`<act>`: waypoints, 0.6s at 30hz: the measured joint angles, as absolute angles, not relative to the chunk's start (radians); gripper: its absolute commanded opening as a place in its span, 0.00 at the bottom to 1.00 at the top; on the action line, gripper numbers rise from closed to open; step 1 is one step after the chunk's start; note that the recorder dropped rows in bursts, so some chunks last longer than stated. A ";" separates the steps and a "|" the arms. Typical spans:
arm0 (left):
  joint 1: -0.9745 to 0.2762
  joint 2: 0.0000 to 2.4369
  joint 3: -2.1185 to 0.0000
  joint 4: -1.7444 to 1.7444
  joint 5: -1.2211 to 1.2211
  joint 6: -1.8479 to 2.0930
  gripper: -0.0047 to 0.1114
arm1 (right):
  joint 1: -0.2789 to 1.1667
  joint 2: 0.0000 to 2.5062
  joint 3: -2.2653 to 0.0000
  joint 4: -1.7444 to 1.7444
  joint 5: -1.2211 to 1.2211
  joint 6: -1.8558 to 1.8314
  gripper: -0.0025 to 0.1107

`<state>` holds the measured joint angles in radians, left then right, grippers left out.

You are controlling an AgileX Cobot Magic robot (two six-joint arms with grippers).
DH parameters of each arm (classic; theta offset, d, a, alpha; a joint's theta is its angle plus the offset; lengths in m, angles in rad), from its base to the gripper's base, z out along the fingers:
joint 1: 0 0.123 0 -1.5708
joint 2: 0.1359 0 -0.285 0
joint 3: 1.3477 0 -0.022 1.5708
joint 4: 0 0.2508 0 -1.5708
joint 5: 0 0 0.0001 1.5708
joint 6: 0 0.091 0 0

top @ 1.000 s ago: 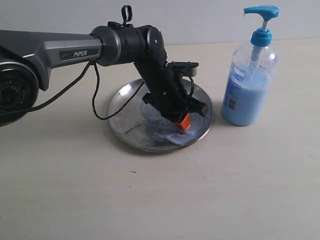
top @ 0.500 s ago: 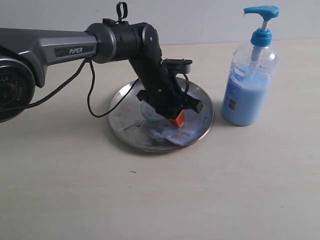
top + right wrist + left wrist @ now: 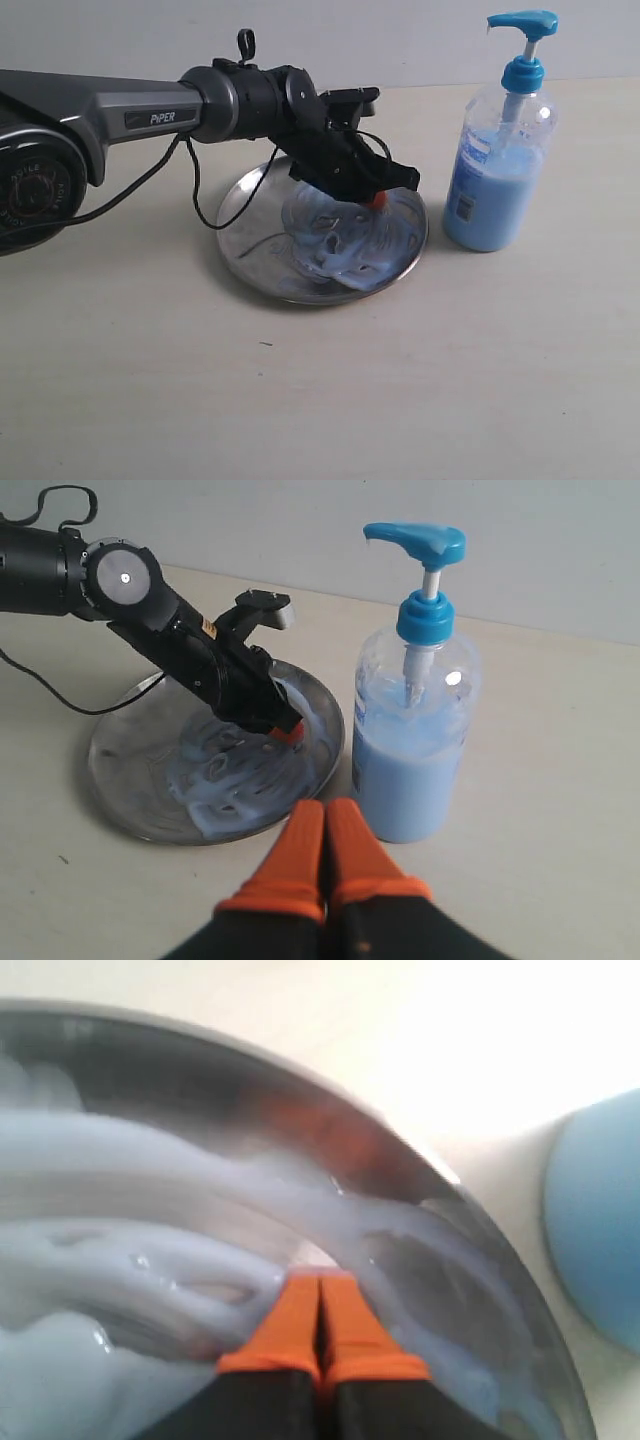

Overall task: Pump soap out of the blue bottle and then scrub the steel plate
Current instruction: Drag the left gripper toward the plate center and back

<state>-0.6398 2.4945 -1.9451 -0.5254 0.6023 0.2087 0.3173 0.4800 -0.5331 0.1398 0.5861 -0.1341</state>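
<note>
The steel plate lies mid-table, its right half smeared with pale blue soap. My left gripper is shut with nothing between its orange fingers, and its tips press into the soap near the plate's far right rim. The left wrist view shows those tips in thick soap on the plate. The blue bottle stands upright just right of the plate. My right gripper is shut and empty, hovering in front of the bottle and plate, touching neither.
A black cable loops from the left arm down past the plate's left side. The grey left arm stretches in from the left edge. A pale wall runs along the back of the table.
The left gripper has swept from the plate's front right toward its far right rim. This has uncovered swirled soap in the middle.
</note>
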 measured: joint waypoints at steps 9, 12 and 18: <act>-0.640 2.496 -1.945 -0.526 0.616 0.207 0.04 | 0.317 0.480 -0.533 0.140 0.586 -0.134 0.02; -0.640 2.496 -1.945 -0.534 0.674 0.207 0.04 | 0.317 0.480 -0.533 0.140 0.586 -0.134 0.02; -0.640 2.484 -1.951 -0.514 0.848 0.207 0.04 | 0.317 0.480 -0.533 0.140 0.586 -0.134 0.02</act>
